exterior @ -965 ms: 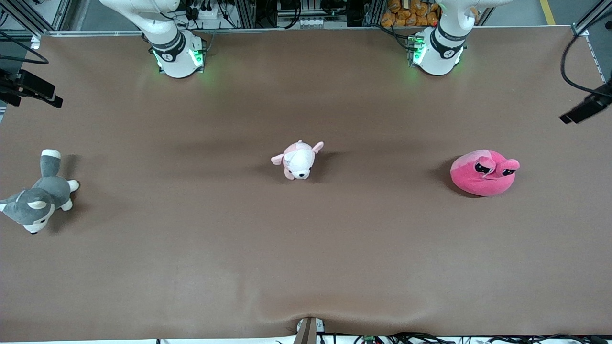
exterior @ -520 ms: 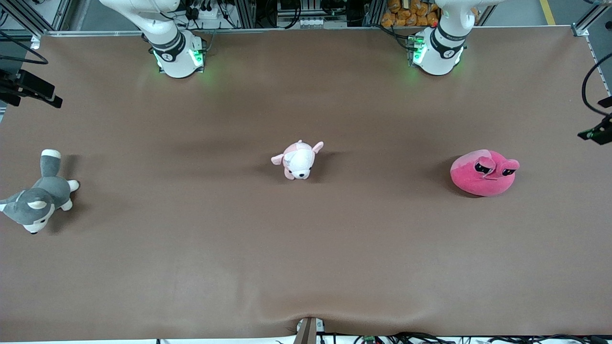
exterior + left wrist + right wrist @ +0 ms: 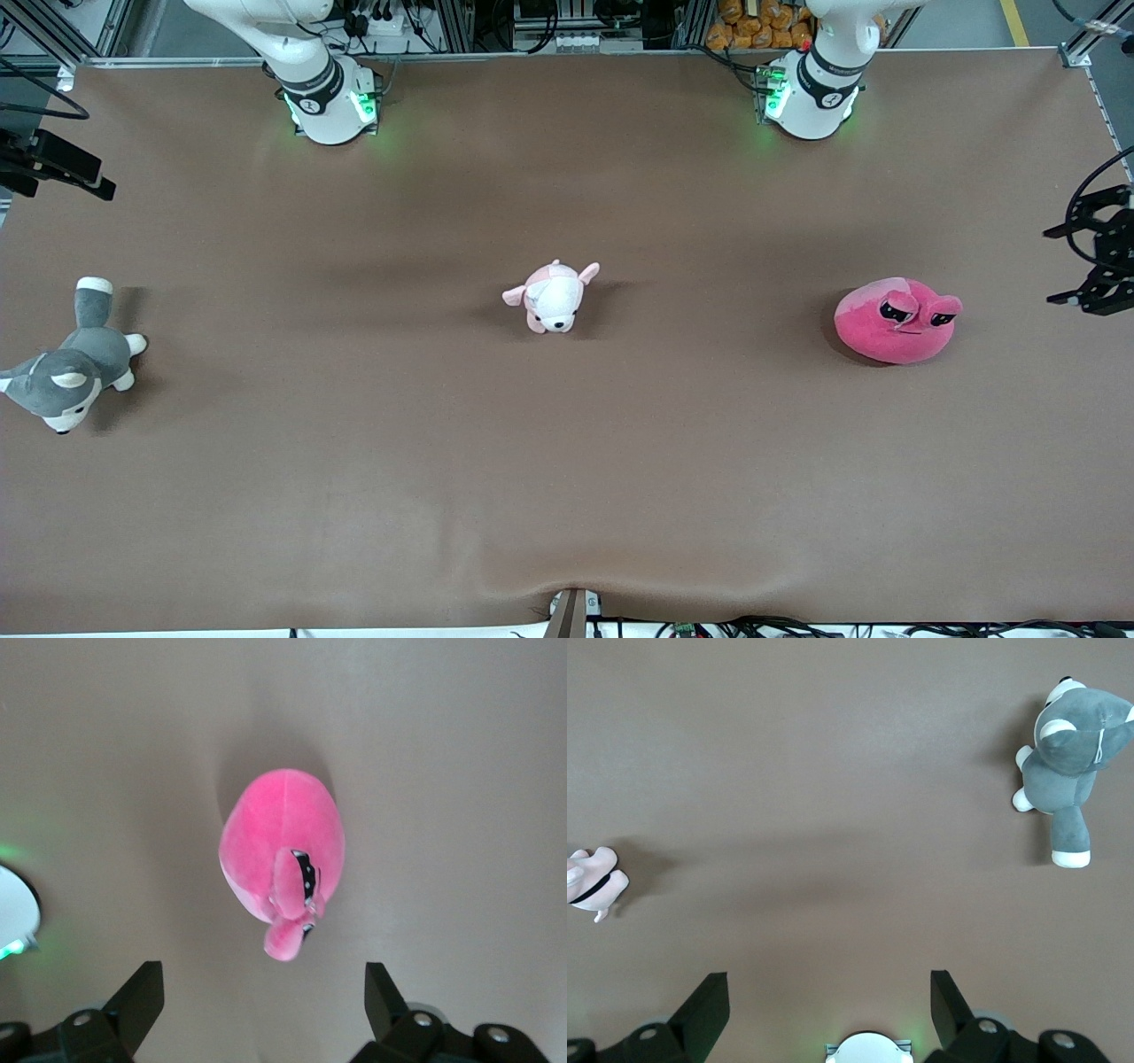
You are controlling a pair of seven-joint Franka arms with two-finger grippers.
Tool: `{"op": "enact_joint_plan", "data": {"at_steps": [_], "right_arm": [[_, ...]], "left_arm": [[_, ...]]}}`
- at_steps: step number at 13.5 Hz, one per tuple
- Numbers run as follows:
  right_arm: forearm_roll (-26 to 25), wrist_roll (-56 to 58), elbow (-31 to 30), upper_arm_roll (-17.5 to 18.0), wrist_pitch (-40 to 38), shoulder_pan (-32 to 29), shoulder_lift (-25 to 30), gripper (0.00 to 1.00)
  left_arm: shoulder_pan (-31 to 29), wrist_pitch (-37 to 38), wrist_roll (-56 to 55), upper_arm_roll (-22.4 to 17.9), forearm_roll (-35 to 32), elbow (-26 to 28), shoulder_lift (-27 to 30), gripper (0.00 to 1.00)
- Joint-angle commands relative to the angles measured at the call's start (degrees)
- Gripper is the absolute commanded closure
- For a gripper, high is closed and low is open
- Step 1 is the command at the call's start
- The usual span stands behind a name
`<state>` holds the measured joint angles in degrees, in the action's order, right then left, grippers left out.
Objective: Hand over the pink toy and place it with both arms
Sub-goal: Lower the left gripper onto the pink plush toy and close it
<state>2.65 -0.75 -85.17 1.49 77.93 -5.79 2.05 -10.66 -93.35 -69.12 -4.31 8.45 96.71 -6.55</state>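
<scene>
the pink toy lies on the brown worktop toward the left arm's end, eyes turned to the front camera, with nothing touching it. the left gripper hangs high over the toy, its fingers spread wide and empty; in the front view the left gripper shows at the frame edge, beside the toy. the right gripper waits high over the stretch of worktop between the grey-and-white husky plush and the pale pink puppy plush, fingers likewise wide apart and holding nothing.

the step in hand appears to be the left arm's approach for the pickup. a sound grasp would centre the fingers over the round body, straddle its narrower width, and descend far enough to bite into the stuffing rather than pinch the bulging eyes; the plush will likely compress, so a deep closure seems wise.

the worktop is a matte brown cloth, slightly rippled at its near edge. cables, aluminium framing and orange packets crowd the strip by the arm bases.
</scene>
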Motion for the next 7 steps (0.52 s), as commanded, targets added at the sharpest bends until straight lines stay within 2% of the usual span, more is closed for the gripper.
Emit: {"op": "enact_joint_plan", "data": {"at_steps": [1,4,7], "right_arm": [[0.9,-0.4,0.4,0.8,-0.4,-1.3,-0.1,0.0],[0.9,-0.5,0.4,0.8,-0.4,-1.3,-0.1,0.0],[0.9,-0.4,0.4,0.8,-0.4,-1.3,-0.1,0.0]], "left_arm": [[0.2,-4.0,-4.6,0.6,1.7,6.1,2.8,0.0],[-0.2,-8.8,-3.7,1.2,-3.0,6.9,-3.3,0.0],[-0.1,-9.7,-4.7,1.1,-3.1,7.1,-4.6,0.0]]}}
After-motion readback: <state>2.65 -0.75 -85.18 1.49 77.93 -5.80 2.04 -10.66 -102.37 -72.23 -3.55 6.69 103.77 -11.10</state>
